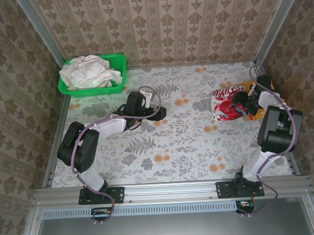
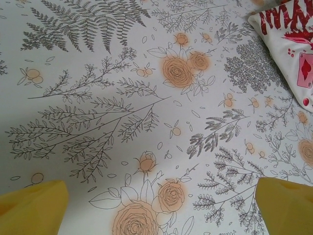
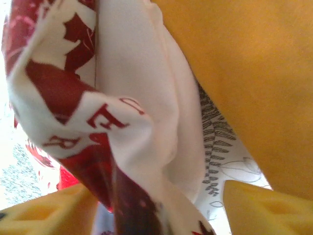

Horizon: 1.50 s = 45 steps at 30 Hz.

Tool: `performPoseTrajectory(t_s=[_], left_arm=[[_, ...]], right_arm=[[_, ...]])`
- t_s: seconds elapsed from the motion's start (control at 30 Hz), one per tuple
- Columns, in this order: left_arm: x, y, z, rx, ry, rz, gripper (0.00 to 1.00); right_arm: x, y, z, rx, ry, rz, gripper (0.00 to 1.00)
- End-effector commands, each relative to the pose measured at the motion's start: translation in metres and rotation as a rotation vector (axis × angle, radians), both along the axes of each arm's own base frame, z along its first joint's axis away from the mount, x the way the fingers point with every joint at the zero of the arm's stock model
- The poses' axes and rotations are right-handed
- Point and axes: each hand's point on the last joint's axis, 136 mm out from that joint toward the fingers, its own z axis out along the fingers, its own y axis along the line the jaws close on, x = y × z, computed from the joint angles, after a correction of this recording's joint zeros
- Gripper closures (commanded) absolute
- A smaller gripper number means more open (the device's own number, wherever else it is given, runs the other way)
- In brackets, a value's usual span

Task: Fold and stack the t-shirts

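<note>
Jaws on my left gripper point(image 2: 161, 208) are spread wide with nothing between them. It hangs low over the bare table point(image 2: 98, 73) near the middle, and its yellow fingers point(image 2: 32, 208) sit in the two bottom corners of the wrist view. From there I see a corner of the printed shirt point(image 2: 288, 49) at the upper right, well apart from the gripper.

From above, that shirt lies bunched on the table's right side, and my right gripper point(image 1: 241, 106) is up against its right edge. In the right wrist view the jaws stand apart, with a fold of red-and-white cloth hanging between them. I see no pinch on it.

My orange shirt point(image 3: 254, 73) lies just beside the printed one, on its right. They overlap, with the printed one partly on top.

Several off-white shirts point(image 1: 90, 72) are heaped in the basket point(image 1: 118, 60) at the far left corner.
</note>
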Motion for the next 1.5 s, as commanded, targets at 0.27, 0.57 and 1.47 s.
performPoseTrajectory(t_s=[0.27, 0.57, 1.47], left_arm=[[0.006, -0.015, 0.014, -0.04, -0.018, -0.022, 0.0], [0.005, -0.038, 0.02, -0.055, -0.03, -0.07, 0.0], [-0.003, -0.02, 0.016, -0.025, -0.046, -0.03, 0.0]], right_arm=[[-0.031, 0.015, 0.008, 0.111, -0.089, -0.101, 0.14], [0.002, 0.034, -0.001, 0.289, -0.201, -0.058, 0.31], [0.071, 0.232, 0.121, 0.638, -0.575, 0.277, 1.0]])
